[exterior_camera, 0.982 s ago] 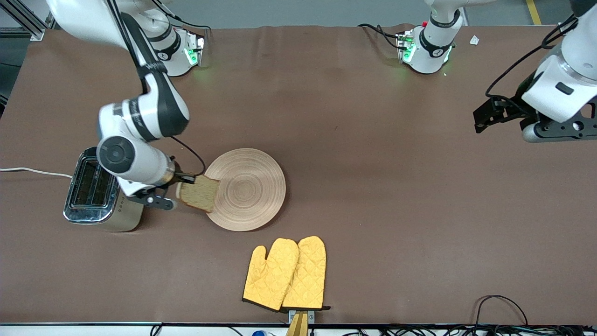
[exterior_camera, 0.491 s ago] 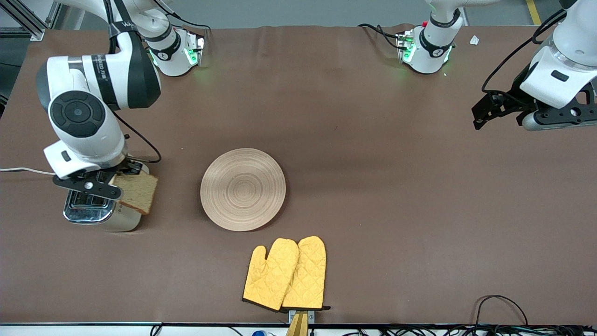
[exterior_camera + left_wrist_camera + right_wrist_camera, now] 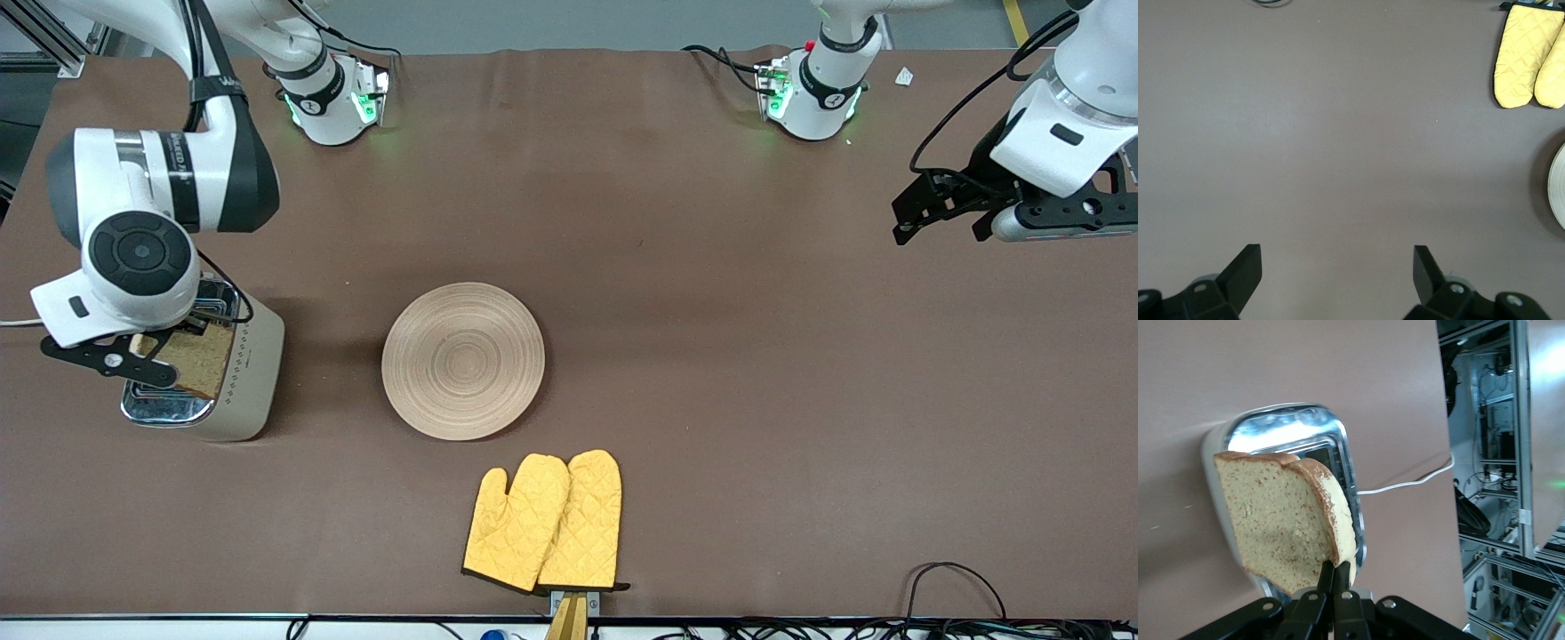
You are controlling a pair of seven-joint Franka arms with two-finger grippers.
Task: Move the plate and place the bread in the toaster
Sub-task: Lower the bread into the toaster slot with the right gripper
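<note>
My right gripper (image 3: pixel 142 351) is shut on the slice of bread (image 3: pixel 191 360) and holds it just over the chrome top of the toaster (image 3: pixel 253 369), at the right arm's end of the table. In the right wrist view the bread (image 3: pixel 1281 520) hangs over the toaster (image 3: pixel 1288 430), pinched at one edge by the right gripper (image 3: pixel 1335 577). The wooden plate (image 3: pixel 463 360) lies bare mid-table, and its rim shows in the left wrist view (image 3: pixel 1558 187). My left gripper (image 3: pixel 933 213) is open and empty, up over the left arm's end of the table; its own view shows it (image 3: pixel 1338 267) above bare table.
A pair of yellow oven mitts (image 3: pixel 544 522) lies nearer to the front camera than the plate; they also show in the left wrist view (image 3: pixel 1528 57). The toaster's white cord (image 3: pixel 18 323) runs off the table's edge. Cables (image 3: pixel 956 587) lie at the front edge.
My right gripper has carried the bread off the plate and across to above the toaster's top. The left gripper has drifted slightly upward in the view.
</note>
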